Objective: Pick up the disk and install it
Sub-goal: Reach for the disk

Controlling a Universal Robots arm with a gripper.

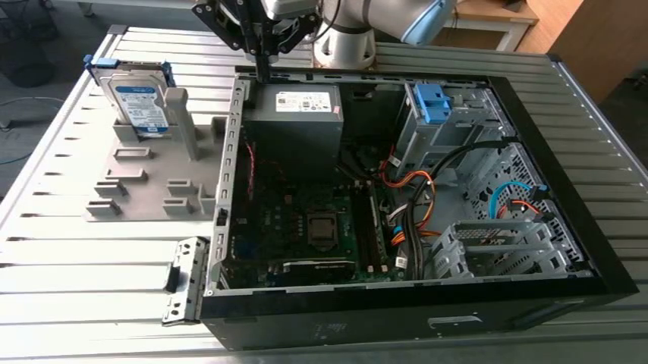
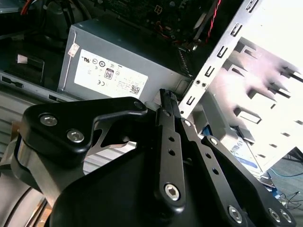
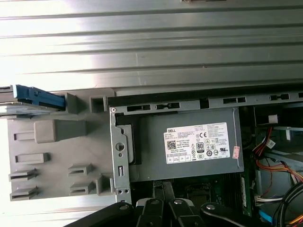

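Disk stands on end in grey rack — long axis upright.

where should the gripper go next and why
Probably sideways toward the exterior view's left, opening on the way. The gripper hangs shut and empty over the grey box at the case's edge, while the disk stands upright in the grey holder, untouched and well apart from it.
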